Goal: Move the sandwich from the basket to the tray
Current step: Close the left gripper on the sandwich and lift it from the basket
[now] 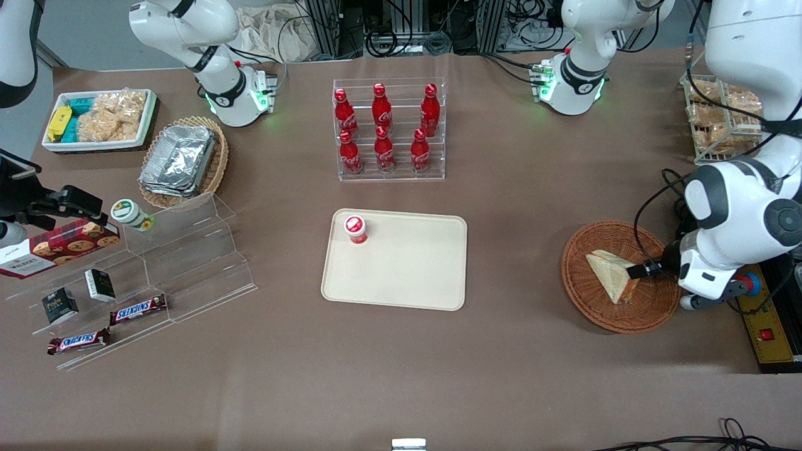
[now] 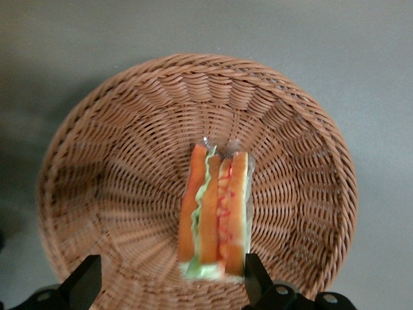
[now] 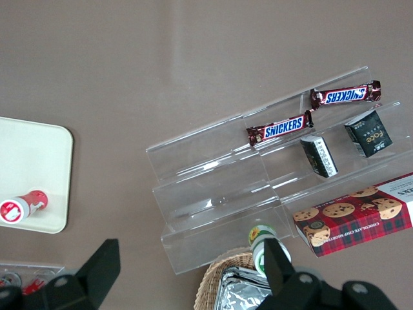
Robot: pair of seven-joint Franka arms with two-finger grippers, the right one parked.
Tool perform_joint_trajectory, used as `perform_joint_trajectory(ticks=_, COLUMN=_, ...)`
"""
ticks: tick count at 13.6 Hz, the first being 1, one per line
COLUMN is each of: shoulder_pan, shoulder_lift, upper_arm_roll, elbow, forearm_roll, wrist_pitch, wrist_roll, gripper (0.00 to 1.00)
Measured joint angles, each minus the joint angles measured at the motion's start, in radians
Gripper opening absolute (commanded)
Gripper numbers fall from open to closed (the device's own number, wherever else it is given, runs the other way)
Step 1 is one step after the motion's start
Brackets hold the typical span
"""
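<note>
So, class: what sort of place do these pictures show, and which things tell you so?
Probably a robot lab set up as a mock snack counter. Cola bottles stand in a clear rack, chocolate bars lie on display steps, and cables run at the table's edge. The gripper sits open above the sandwich in its basket.

The sandwich (image 1: pixel 613 277) (image 2: pixel 216 213) lies in the basket (image 1: pixel 595 313) (image 2: pixel 116 161), a pale wrapped wedge with orange and green filling along its cut edge. The round reddish-brown basket sits toward the working arm's end of the table. The cream tray (image 1: pixel 407 275) lies flat mid-table, well apart. The gripper (image 1: pixel 640 270) (image 2: pixel 169 279) hangs wide open, well above the sandwich.
</note>
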Motion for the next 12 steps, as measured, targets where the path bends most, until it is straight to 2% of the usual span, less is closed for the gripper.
perform_joint_trajectory(ticks=3, shoulder_pan=-0.007, shoulder_lift=0.046, upper_arm_roll=-0.003, elbow=-0.005, forearm_roll=-0.018, wrist_pitch=0.062, wrist_roll=0.0, gripper=0.99)
perform_joint_trajectory(ticks=4, shoulder_pan=-0.011, shoulder_lift=0.059, upper_arm_roll=-0.003, elbow=-0.005, forearm_roll=-0.019, wrist_pitch=0.072, wrist_roll=0.0, gripper=0.93)
perform_joint_trajectory(ticks=7, shoulder_pan=-0.016, shoulder_lift=0.071, upper_arm_roll=-0.003, elbow=-0.005, forearm_roll=-0.022, wrist_pitch=0.078, wrist_roll=-0.01, gripper=0.47)
perform_joint_trajectory(ticks=9, shoulder_pan=-0.02, shoulder_lift=0.071, upper_arm_roll=-0.004, elbow=-0.004, forearm_roll=-0.022, wrist_pitch=0.078, wrist_roll=-0.021, gripper=0.21)
perform_joint_trajectory(ticks=11, shoulder_pan=-0.028, shoulder_lift=0.071, upper_arm_roll=-0.004, elbow=0.001, forearm_roll=-0.022, wrist_pitch=0.079, wrist_roll=-0.025, gripper=0.05)
perform_joint_trajectory(ticks=12, shoulder_pan=-0.031, shoulder_lift=0.07, upper_arm_roll=-0.004, elbow=0.006, forearm_roll=-0.022, wrist_pitch=0.078, wrist_roll=-0.025, gripper=0.02)
